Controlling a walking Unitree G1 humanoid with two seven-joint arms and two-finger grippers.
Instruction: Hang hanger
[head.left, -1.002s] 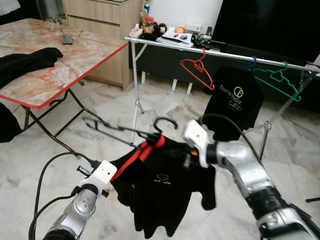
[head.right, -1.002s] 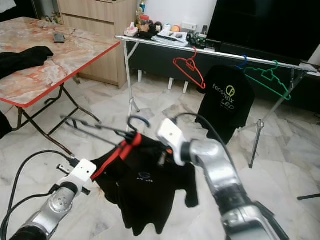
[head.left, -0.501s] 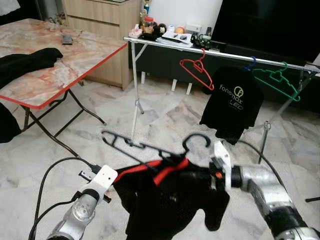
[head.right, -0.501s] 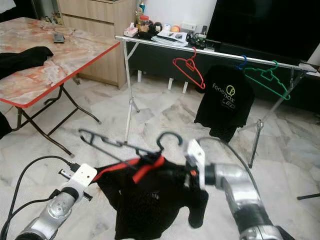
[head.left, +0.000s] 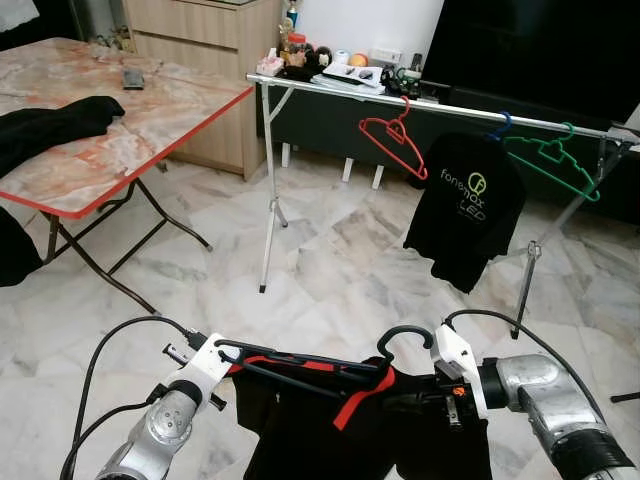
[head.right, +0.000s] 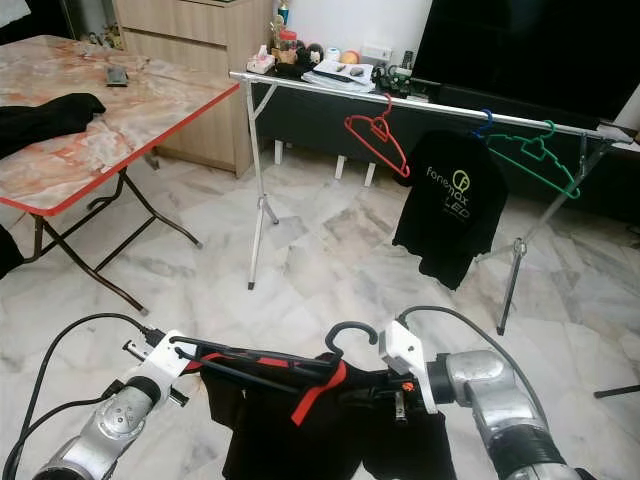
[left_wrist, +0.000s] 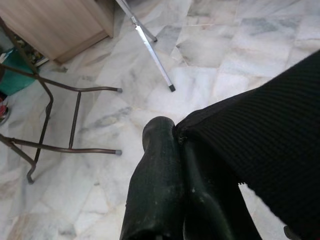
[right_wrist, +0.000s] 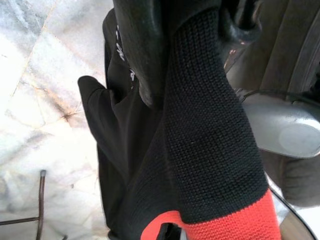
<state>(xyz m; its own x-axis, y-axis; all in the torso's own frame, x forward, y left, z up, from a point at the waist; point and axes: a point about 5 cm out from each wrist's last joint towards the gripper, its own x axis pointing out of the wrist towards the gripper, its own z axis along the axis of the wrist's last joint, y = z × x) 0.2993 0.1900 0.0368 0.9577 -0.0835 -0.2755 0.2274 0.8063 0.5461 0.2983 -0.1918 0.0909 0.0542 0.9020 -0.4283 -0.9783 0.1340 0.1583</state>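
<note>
A: Item one, the black hanger (head.left: 300, 362), lower centre of the left eye view, only partly inside a black shirt (head.left: 330, 430) with a red collar band, its left arm still outside. We hold it level, hook up, so the garment drapes and the hanger does not slide out.

B: Holders?

A: Our left gripper (left_wrist: 170, 165) is clenched, fingers pressed together on the shirt's shoulder edge at the hanger's left end. Our right gripper (right_wrist: 190, 60) is clamped on the fabric near the hook, by the red band. We judge the two holds keep the bar from swinging.

B: Item two, the destination?

A: The silver clothes rail (head.left: 440, 103), upper centre to upper right, well apart from our load. It bears a red hanger (head.left: 393, 142), a black printed shirt (head.left: 466, 205) and a green hanger (head.left: 553, 160). Free bar lies left of the red hanger; we reckon the hook belongs there.

B: Surroundings?

A: A folding table (head.left: 150, 120) with a red edge at upper left, dark clothing (head.left: 50, 125) on it, marble floor (head.left: 330, 250) between.
</note>
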